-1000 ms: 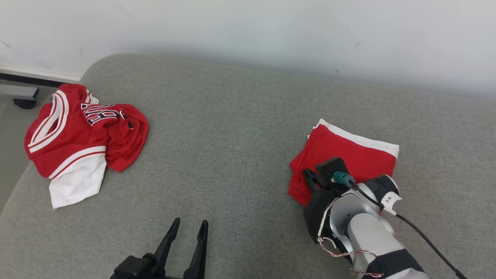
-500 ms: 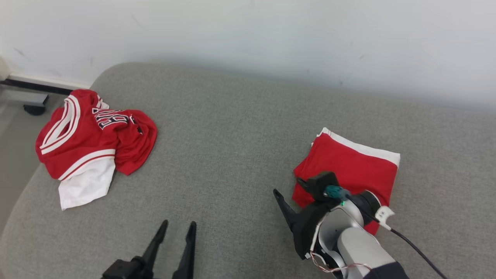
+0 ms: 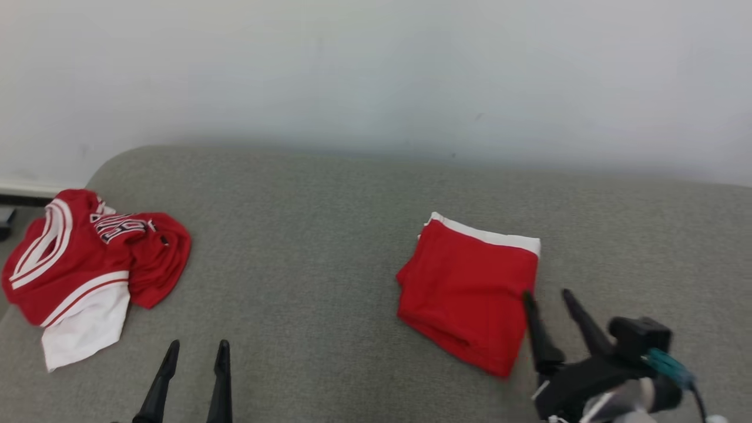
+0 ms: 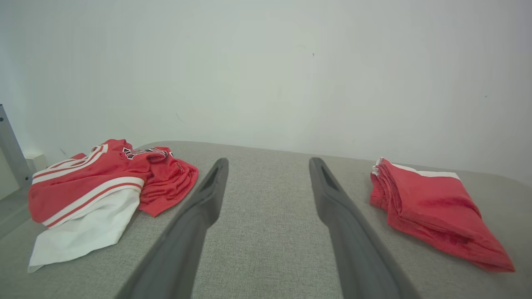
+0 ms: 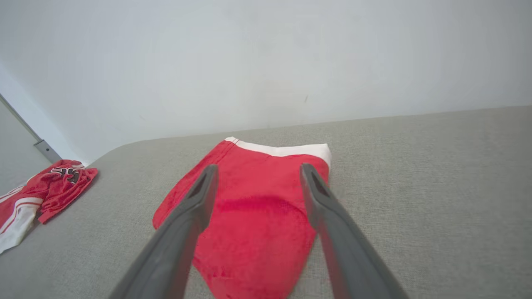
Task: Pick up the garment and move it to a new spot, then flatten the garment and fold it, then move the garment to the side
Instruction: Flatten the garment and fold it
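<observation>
A folded red garment (image 3: 467, 288) with a white band along its far edge lies flat on the right part of the grey cushion (image 3: 305, 247). It also appears in the left wrist view (image 4: 432, 207) and the right wrist view (image 5: 257, 216). My right gripper (image 3: 547, 294) stands open at the garment's near right edge, holding nothing. In its own view the right gripper (image 5: 258, 167) points over the garment from the near side. My left gripper (image 3: 198, 343) is open and empty at the lower left, above bare cushion (image 4: 269, 160).
A crumpled red and white jersey (image 3: 88, 264) with dark lettering lies at the cushion's left end (image 4: 104, 182), (image 5: 45, 187). A pale wall (image 3: 376, 76) rises right behind the cushion. The cushion drops off at its rounded left edge.
My right gripper has opened, let go of the folded garment and drawn back toward its near right edge. The head camera has shifted, so the whole picture has moved.
</observation>
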